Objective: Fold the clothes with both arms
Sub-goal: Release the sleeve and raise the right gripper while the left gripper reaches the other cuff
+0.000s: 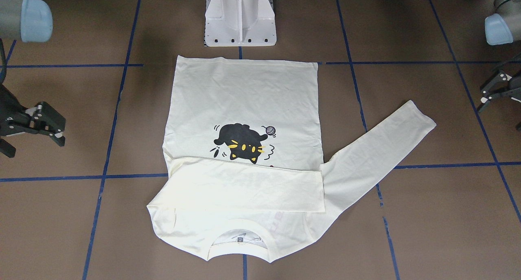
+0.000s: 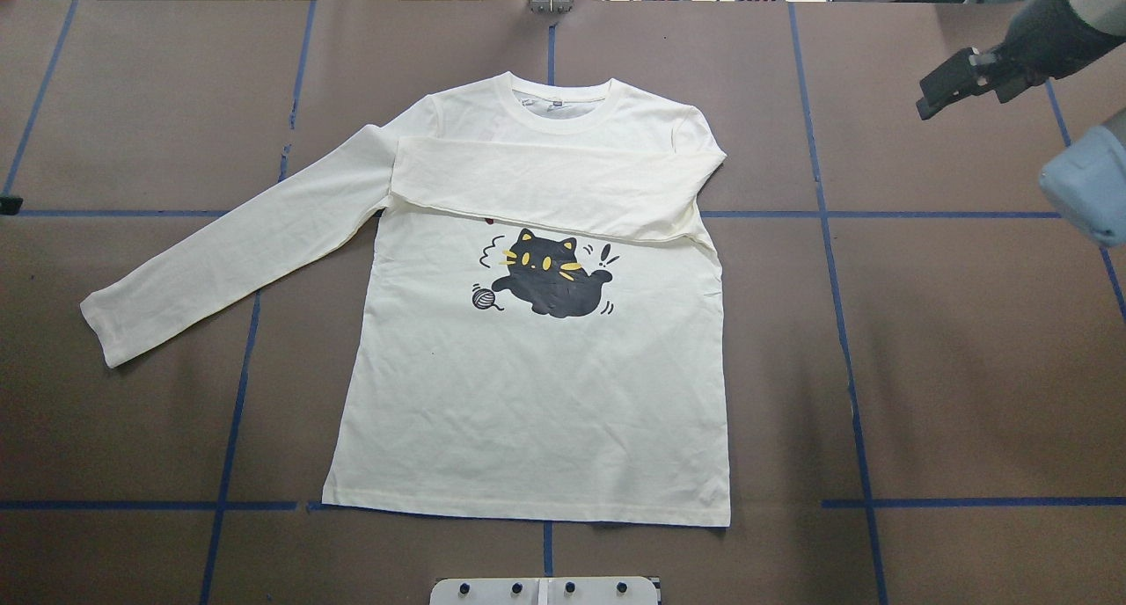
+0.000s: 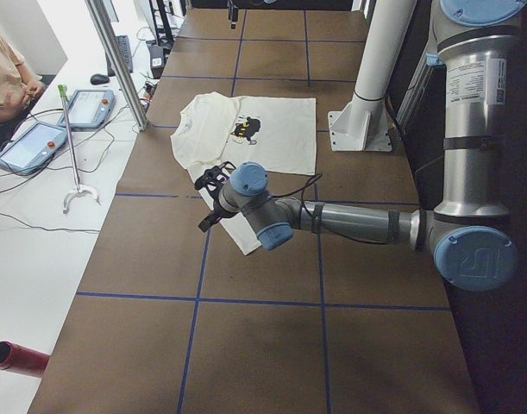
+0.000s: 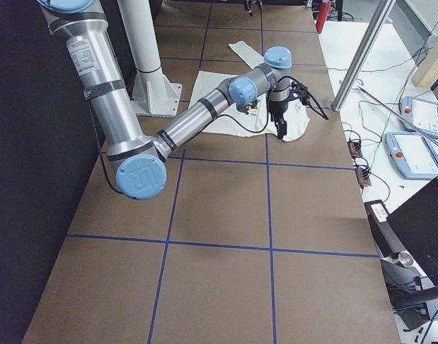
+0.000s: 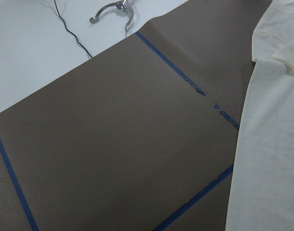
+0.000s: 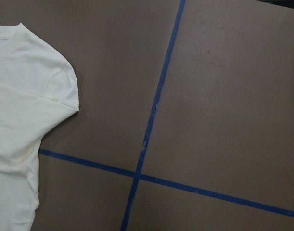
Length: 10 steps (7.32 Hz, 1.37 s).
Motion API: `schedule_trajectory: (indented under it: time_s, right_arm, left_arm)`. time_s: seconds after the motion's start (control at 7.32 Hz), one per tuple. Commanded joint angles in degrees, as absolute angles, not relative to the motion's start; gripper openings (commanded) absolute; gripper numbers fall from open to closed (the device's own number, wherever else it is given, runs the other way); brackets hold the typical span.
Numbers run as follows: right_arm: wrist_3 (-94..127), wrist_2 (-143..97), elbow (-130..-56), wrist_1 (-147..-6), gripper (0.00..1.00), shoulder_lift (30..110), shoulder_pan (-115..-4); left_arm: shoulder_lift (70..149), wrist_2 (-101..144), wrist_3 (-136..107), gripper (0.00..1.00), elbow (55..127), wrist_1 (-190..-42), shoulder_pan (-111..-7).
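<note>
The shirt is soft cream cotton, faintly creased. It lies flat and print-up in the middle of the worktop, a matte brown sheet crossed by blue tape. The straight hem runs along my base edge, just short of the white pedestal. The round ribbed collar points to the far edge.

The sleeve on my right is folded as a flat band across the chest. Its lower edge touches the top of the black cat print and leaves only a speck of red lettering showing. The other sleeve lies straight, slanting out towards the left edge.

My right gripper hangs off the cloth near the far right corner, jaws wide and holding nothing. My left gripper is cut off at the frame edge. Its fingers seem parted and bare, out beyond the left cuff and apart from it. Bare brown worktop lies on both sides of the shirt.
</note>
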State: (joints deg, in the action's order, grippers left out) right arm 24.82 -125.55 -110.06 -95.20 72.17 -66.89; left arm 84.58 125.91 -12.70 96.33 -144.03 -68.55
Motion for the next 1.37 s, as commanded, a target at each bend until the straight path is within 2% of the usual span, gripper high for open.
schedule_trajectory:
  time_s: [0.0, 0.41, 0.96, 1.09, 1.23]
  right_arm:
    - [24.43, -125.60, -113.46, -94.92, 1.00, 76.46, -66.97]
    - [24.78, -125.60, -115.31, -94.75, 1.00, 78.66, -66.97]
    - [25.22, -125.60, -116.28, -94.75, 1.00, 79.54, -67.06]
    - [25.22, -125.51, -116.45, -94.75, 1.00, 79.63, -67.06]
    - [25.31, -125.51, -116.54, -94.75, 1.00, 79.63, -67.06]
  left_arm:
    - [81.75, 117.80, -14.50, 1.00, 96.33, -145.72, -57.01]
    - [75.86, 113.21, -14.06, 1.00, 96.33, -151.51, -47.31]
    - [75.67, 108.03, -14.24, 1.00, 95.45, -151.70, -41.32]
    - [75.76, 107.93, -14.24, 0.97, 95.45, -151.70, -40.96]
    - [75.76, 106.80, -14.24, 0.87, 95.36, -151.61, -40.43]
